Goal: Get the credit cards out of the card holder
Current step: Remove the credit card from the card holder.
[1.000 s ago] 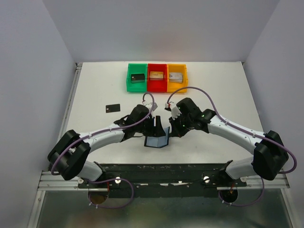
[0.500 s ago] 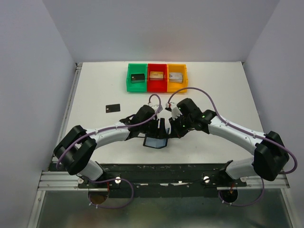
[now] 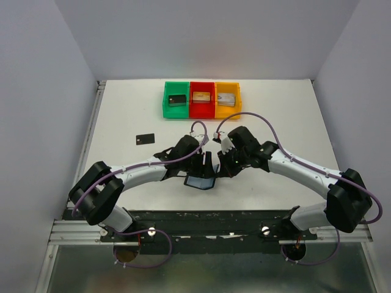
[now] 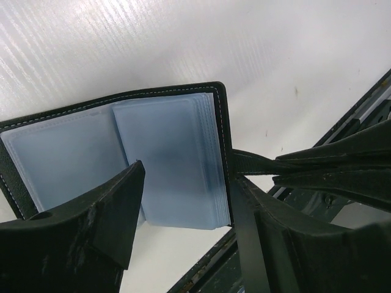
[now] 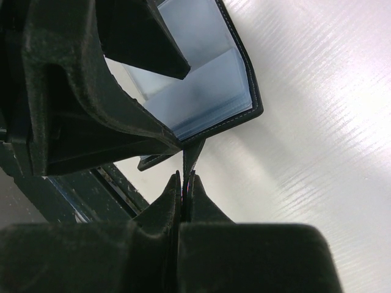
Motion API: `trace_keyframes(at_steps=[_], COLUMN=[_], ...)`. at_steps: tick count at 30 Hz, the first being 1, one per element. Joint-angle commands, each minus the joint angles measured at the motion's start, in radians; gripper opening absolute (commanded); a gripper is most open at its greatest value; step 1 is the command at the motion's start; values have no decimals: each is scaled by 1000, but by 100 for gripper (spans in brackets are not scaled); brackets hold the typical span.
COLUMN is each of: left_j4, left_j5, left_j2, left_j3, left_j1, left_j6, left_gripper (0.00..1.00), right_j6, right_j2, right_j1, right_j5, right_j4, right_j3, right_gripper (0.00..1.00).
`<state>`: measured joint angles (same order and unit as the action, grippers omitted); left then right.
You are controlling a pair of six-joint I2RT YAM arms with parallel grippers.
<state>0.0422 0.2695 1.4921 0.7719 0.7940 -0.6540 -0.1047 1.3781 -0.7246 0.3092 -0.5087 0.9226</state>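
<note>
The card holder (image 3: pixel 200 182), a black bifold wallet with blue-grey sleeves, is held open just above the table between both arms. In the left wrist view the card holder (image 4: pixel 165 152) shows its open sleeves, and no card shows in them. My left gripper (image 4: pixel 186 177) is open, one finger on each side of the wallet's right half. My right gripper (image 5: pixel 184 177) is shut on a thin black edge of the card holder (image 5: pixel 208 104). One black credit card (image 3: pixel 145 139) lies flat on the table at the left. The other cards are in the bins.
Green bin (image 3: pixel 176 107), red bin (image 3: pixel 202 108) and yellow bin (image 3: pixel 228 108) stand in a row at the back, each with a card inside. The black mounting rail (image 3: pixel 201 223) runs along the near table edge. Both arms meet closely at the wallet.
My left arm has swung right and closer to the wallet. The wallet now sits lower and flatter between the grippers. The right gripper has kept its hold.
</note>
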Motion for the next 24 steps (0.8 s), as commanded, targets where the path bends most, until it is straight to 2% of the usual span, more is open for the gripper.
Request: trace_keyframes(at_steps=[1,11,24], left_j4=[-1,-36,-5], left_j5=[-47,-32,-58], left_j2=[-36,-127,-56], left_j3=[-23,-43,-40], left_j1=[2,1,4], left_j6=[14,-10,5], left_gripper=[69,74,69], right_j6=[-7,-6,-7], right_j2=[-27,-28,-39], right_j1=[8,8,8], right_j5=[30,34,44], right_j4=[19,21,21], right_j3=[-14,-22,-22], right_gripper=[0,0,0])
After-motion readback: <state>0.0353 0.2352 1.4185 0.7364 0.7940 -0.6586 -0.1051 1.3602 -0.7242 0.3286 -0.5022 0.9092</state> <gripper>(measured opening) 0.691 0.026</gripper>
